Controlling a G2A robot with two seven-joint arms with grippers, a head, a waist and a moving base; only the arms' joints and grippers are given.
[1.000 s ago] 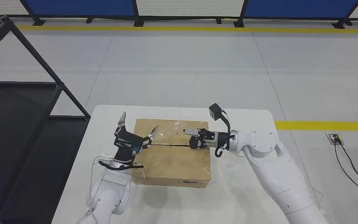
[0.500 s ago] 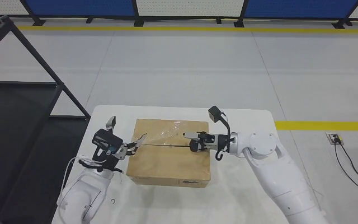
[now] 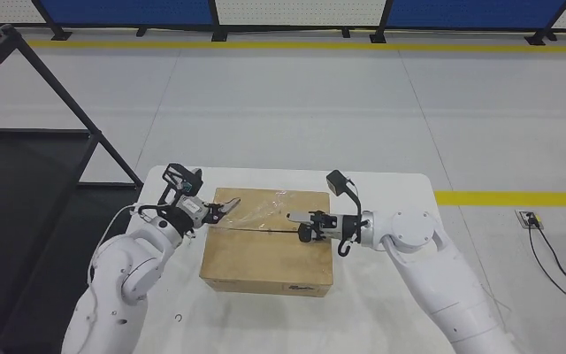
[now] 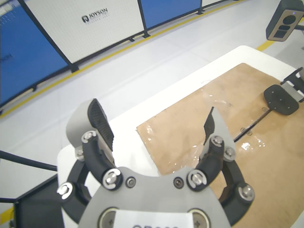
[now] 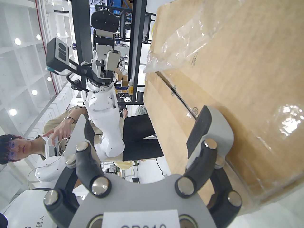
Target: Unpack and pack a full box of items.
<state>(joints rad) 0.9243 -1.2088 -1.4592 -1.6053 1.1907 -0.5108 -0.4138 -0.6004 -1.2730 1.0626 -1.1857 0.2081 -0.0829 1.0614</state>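
The cardboard box [image 3: 265,257] sits mid-way on the white table [image 3: 389,190], flaps closed and contents hidden. Clear tape [image 3: 258,211] is partly lifted over the seam. The left gripper [image 3: 229,205] is at the box's far left corner, wide open and empty. The right gripper [image 3: 297,218] is spread open and empty, one finger [image 5: 198,129] on the lid. Since a second ago, the left gripper has shifted a little and turned in toward the box; the right has barely shifted.
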